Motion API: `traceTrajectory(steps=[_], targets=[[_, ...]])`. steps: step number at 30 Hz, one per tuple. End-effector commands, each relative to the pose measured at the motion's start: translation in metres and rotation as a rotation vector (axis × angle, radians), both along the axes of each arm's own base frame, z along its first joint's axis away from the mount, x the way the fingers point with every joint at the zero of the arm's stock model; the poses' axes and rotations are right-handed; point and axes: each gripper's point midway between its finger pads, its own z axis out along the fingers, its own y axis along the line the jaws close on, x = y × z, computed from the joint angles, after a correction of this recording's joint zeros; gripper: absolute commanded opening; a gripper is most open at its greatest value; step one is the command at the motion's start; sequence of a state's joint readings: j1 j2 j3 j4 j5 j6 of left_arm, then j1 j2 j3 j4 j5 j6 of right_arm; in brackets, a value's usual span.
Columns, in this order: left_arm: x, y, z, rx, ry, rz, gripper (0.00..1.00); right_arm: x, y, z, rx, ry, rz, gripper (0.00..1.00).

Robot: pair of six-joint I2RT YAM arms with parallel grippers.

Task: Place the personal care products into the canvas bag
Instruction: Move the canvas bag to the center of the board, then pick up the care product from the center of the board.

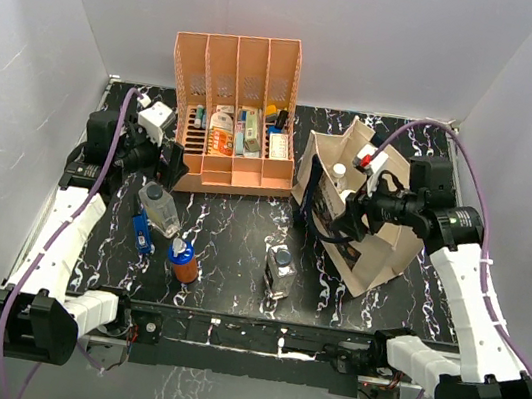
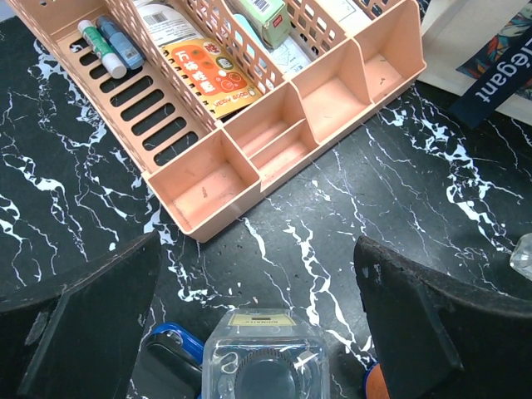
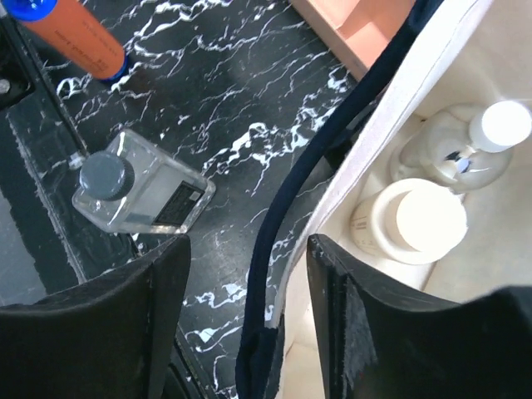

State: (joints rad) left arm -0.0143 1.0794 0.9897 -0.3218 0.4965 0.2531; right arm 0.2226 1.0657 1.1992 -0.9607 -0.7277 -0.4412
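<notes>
While our left gripper [image 2: 256,245] hangs spread over the square bottle [image 2: 262,362] before the rack [image 2: 274,125], our right gripper [image 3: 248,243] stands spread astride the bag [image 1: 383,259] rim; a white bottle [image 3: 416,220] sits inside, while the grey-capped bottle [image 3: 137,191] and orange bottle [image 3: 79,33] stand on the table [image 1: 232,225].

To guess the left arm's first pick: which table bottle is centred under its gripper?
The clear square bottle with the dark cap, centred under the open left gripper; the orange bottle, blue bottle and grey-capped bottle sit aside.
</notes>
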Motion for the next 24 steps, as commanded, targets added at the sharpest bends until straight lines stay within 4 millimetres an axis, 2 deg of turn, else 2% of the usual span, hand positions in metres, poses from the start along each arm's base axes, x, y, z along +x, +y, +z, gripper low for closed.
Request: traceTrajectory(steps=[1, 6, 10, 13, 16, 20, 24], targets=[[0.003, 0.006, 0.020, 0.030, -0.062, 0.007, 0.97, 0.017, 0.001, 0.053, 0.027, -0.218, -0.012, 0.65], [0.005, 0.008, 0.020, 0.035, -0.062, 0.018, 0.97, 0.013, 0.017, 0.077, 0.066, -0.309, 0.082, 0.78], [0.007, 0.009, 0.021, 0.025, -0.059, 0.026, 0.97, 0.006, 0.037, 0.077, 0.057, -0.326, 0.213, 0.82], [0.009, 0.010, 0.021, 0.023, -0.056, 0.030, 0.97, -0.011, 0.061, 0.059, 0.029, -0.312, 0.363, 0.84], [0.010, 0.012, 0.019, 0.029, -0.052, 0.037, 0.97, -0.025, 0.076, 0.041, 0.011, -0.285, 0.481, 0.86], [0.011, 0.014, 0.015, 0.035, -0.044, 0.040, 0.97, -0.043, 0.085, 0.016, -0.046, -0.261, 0.589, 0.92], [0.012, 0.015, 0.016, 0.028, -0.040, 0.045, 0.97, -0.052, 0.087, -0.007, -0.110, -0.248, 0.634, 0.96]])
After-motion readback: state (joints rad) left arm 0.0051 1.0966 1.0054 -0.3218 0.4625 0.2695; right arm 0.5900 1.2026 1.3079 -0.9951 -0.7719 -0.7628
